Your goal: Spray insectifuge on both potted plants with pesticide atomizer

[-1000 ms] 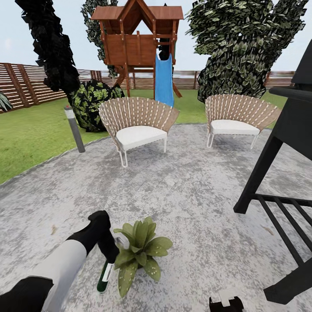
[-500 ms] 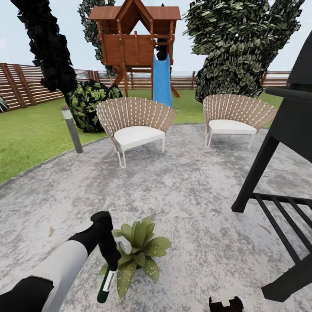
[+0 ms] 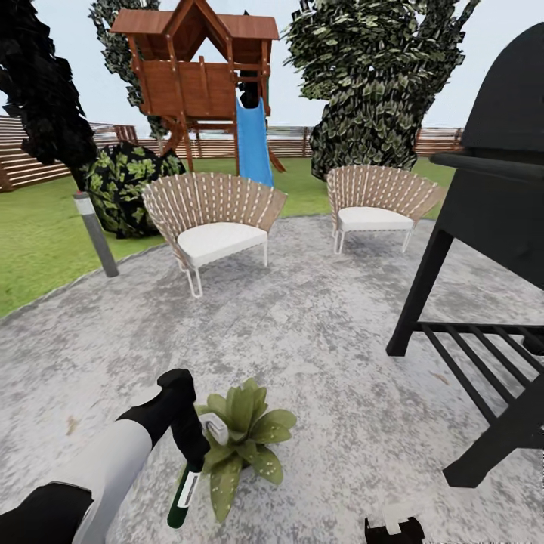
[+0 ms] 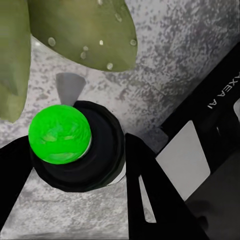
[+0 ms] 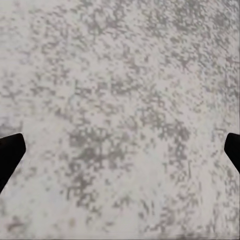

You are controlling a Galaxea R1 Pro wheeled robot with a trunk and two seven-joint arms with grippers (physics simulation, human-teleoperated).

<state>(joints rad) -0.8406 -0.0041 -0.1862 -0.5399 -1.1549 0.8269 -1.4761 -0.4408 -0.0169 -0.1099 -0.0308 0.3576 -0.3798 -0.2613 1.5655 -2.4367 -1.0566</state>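
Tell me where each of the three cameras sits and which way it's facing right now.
Head view: on the robot's head, looking forward and down over the patio; left arm shows.
Left wrist view: by the left gripper, looking down its fingers at the atomizer.
Right wrist view: by the right gripper, facing bare paving; spread fingertips show.
Shared: head and left wrist both show the atomizer and the potted plant.

A home garden is shown. A round grey stone patio (image 3: 317, 332) is bordered by green lawn (image 3: 38, 242) on the left. Two wicker chairs (image 3: 211, 227) with white cushions are set at its far edge, and a black grill (image 3: 491, 227) stands at the right. Farther off, a wooden playhouse (image 3: 196, 68) with a blue slide (image 3: 253, 143), trees and a slatted fence (image 3: 30, 155) are seen.
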